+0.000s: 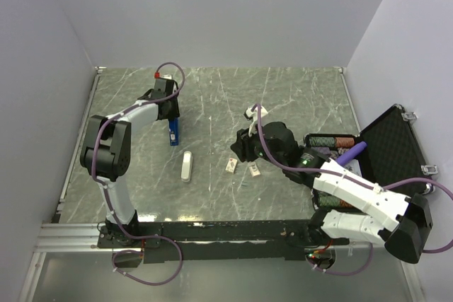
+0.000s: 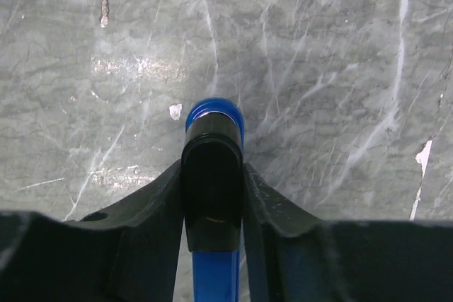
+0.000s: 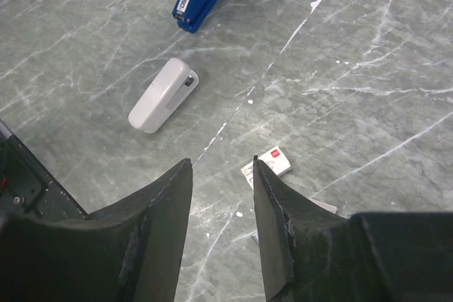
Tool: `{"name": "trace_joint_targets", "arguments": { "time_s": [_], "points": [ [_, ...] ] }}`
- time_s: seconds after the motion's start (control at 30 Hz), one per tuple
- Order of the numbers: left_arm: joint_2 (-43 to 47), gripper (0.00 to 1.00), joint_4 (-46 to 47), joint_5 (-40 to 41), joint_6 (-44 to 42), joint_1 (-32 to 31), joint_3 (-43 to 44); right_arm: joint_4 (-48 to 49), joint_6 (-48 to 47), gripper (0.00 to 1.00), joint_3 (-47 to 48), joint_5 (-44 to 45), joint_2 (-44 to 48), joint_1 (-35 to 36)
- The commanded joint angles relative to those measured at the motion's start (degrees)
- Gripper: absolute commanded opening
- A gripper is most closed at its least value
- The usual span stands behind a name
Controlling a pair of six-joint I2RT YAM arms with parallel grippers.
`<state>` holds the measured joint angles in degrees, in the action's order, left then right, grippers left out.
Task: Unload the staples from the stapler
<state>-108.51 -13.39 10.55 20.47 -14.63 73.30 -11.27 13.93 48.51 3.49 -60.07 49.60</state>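
Left gripper (image 2: 212,169) is clamped on the stapler (image 2: 212,203). Its two black fingers (image 2: 159,210) press on both sides of the black part of the body. The blue end of the stapler sticks out past the fingertips, towards the table (image 2: 340,68). In the top view the stapler is in the left-middle part of the grey marble table, directly under the left wrist. The right wrist view shows it tilted, with its lower end close to the surface. I cannot tell if this end touches the table.

Right gripper (image 3: 223,171) has its jaws apart and nothing is between them; only bare table shows in the gap. It hovers over the middle of the table, well apart from the stapler. Just beside its right finger lies a small beige piece with a red mark (image 3: 274,162). The top view shows a second beige piece (image 1: 253,170) near the first one.

A whitish-grey oblong piece (image 3: 163,95) lies flat on the table between the stapler and the right gripper, apart from both. At the right edge an open black case (image 1: 393,146) stands, with a purple object (image 1: 352,152) in it.
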Motion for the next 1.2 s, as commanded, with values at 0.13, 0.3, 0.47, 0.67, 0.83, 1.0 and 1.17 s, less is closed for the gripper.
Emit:
{"name": "trace_joint_targets", "arguments": {
  "time_s": [0.13,0.3,0.47,0.67,0.83,1.0,1.17],
  "points": [
    [2.25,0.61,-1.37,0.27,1.15,0.04,3.17,0.46,0.21,0.51,0.35,0.47,1.1,-0.3],
    [5.31,0.66,-4.01,0.53,1.15,-0.04,3.78,1.25,0.57,0.52,-0.08,0.21,1.54,-0.3],
    [12.43,0.75,-6.56,-1.32,1.94,-2.76,1.94,0.81,0.48,0.53,0.09,-0.23,2.06,-0.3],
    [21.83,0.73,-7.27,-6.15,4.93,-8.56,-7.79,-2.09,-0.22,0.56,1.5,-1.02,1.71,-0.21],
    [27.12,0.73,-9.28,-3.17,5.9,-14.19,-13.44,-2.53,-0.92,0.57,0.45,-0.5,3.47,-0.3],
    [27.56,0.73,-11.83,-0.1,6.95,-17.7,-15.29,-2.62,-0.49,0.57,0.53,-0.58,3.56,-0.21],
    [27.3,0.72,-13.33,2.37,8.36,-18.85,-16.96,-2.53,-0.05,0.58,-0.08,-0.76,3.56,-0.3]
  ]
}}
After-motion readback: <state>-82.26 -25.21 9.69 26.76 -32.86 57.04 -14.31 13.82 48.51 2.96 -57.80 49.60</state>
